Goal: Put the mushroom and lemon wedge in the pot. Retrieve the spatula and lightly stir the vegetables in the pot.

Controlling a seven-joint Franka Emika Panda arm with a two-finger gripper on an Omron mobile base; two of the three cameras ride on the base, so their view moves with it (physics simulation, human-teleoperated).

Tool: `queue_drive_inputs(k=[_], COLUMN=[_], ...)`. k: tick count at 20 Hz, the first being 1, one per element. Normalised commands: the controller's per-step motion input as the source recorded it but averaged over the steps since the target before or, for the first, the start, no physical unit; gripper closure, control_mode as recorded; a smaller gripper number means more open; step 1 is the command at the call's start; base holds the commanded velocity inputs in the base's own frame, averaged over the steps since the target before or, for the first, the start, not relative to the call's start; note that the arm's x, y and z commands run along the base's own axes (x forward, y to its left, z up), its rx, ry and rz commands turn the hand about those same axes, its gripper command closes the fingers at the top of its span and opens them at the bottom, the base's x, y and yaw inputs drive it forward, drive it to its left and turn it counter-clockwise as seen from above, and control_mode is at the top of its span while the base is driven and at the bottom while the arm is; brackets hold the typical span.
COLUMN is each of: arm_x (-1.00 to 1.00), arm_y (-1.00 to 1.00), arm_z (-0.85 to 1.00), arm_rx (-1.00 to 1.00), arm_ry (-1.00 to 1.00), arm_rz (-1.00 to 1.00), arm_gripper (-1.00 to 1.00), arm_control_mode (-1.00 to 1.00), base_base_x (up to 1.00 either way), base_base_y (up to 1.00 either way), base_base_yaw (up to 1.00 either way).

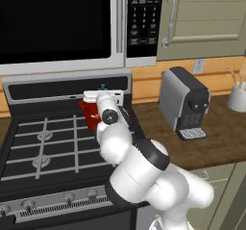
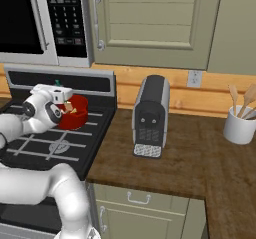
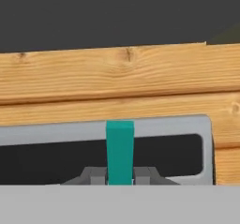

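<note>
While the arm reached over the stove, the scene read as follows.

Spatula point(image 3: 120, 150): slim flat teal-green handle, upright between the fingers in the hand view; a small teal tip also showed above the hand in the left base view point(image 1: 102, 86); its head could not be seen.
Tool point(image 3: 120, 175): pressed together, pinching the spatula handle; it sat over the pot, at about 11 o'clock from the arm's elbow in the left base view.
Pot point(image 2: 76, 114): small, round, glossy red, on the rear right of the stove point(image 1: 43, 147), partly hidden behind the hand.
Inside the pot: a tan-orange piece near the rim in the right base view; too small to tell what it was.
Microwave keypad point(image 1: 144, 15): rows of pale buttons, lettering too blurred to read.
Coffee machine point(image 2: 149, 118): grey and black, on the table point(image 2: 200, 158) at 3 o'clock from the pot, no legible brand.
White cup point(image 2: 240, 125): held pale wooden utensils, far at 3 o'clock on the table.
</note>
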Motion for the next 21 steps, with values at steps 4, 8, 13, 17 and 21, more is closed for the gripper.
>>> queue_drive_inputs(k=[4,8,13,17,21], arm_x=[0.47,0.39,-0.17,-0.33,-0.17], arm_y=[0.22,0.13,0.02,0.0,0.08], arm_z=[-0.36,-0.36,0.0,0.52,0.64], arm_rx=[0.0,0.0,0.0,0.0,0.04], arm_ry=[0.1,0.07,0.0,-0.07,-0.05], arm_rz=[0.0,0.0,0.0,0.0,0.0], arm_gripper=[1.0,1.0,1.0,1.0,1.0], arm_control_mode=[-1.0,-1.0,-1.0,-1.0,-1.0], base_base_x=[0.0,0.0,0.0,0.0,0.0], base_base_y=[0.0,0.0,0.0,0.0,0.0], base_base_yaw=[0.0,0.0,0.0,0.0,0.0])
